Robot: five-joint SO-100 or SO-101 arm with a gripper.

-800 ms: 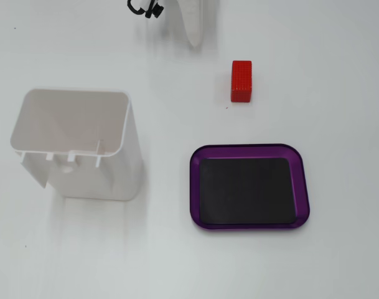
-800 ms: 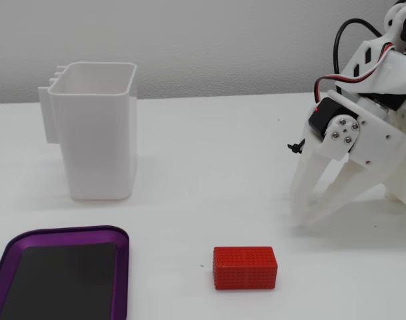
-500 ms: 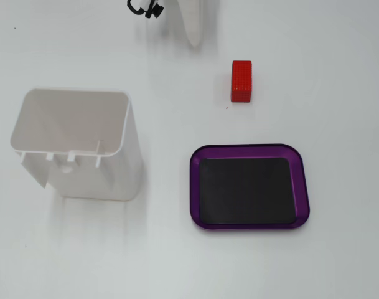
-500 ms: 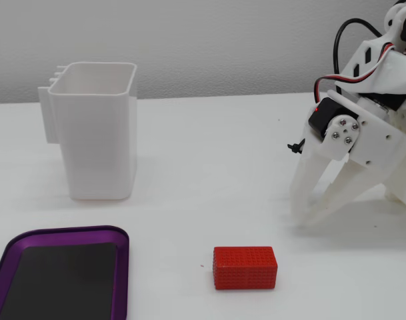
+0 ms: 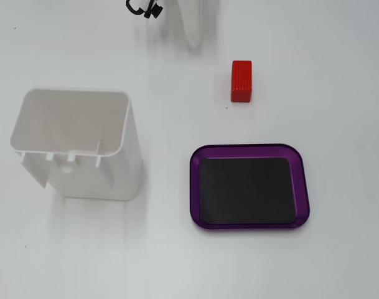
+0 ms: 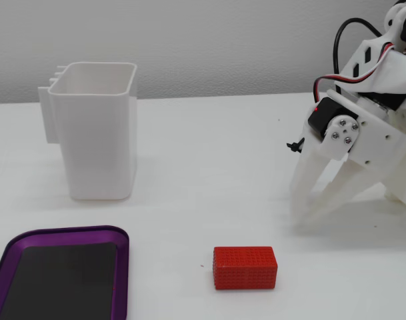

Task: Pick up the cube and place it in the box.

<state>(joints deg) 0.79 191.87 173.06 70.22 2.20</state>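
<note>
The cube (image 5: pixel 241 81) is a small red block lying on the white table, above the box's top rim in the view from above. Low in the side view, the cube (image 6: pixel 245 268) sits to the right of the box (image 6: pixel 63 231), a shallow purple tray with a black inside. Nothing lies inside the box (image 5: pixel 250 149). My gripper (image 6: pixel 301 217) hangs tips-down to the upper right of the cube, not touching it, its white fingers converging until the tips nearly meet, with nothing between them. From above, only the gripper (image 5: pixel 194 45) tip shows at the top edge.
A tall white open-topped container (image 5: pixel 71 124) stands left of the box; in the side view this container (image 6: pixel 99 133) is at the back left. The arm's body and cables (image 6: pixel 383 113) fill the right edge.
The gripper's fingertips have drawn slightly closer together. Cube, box and container have not moved.
</note>
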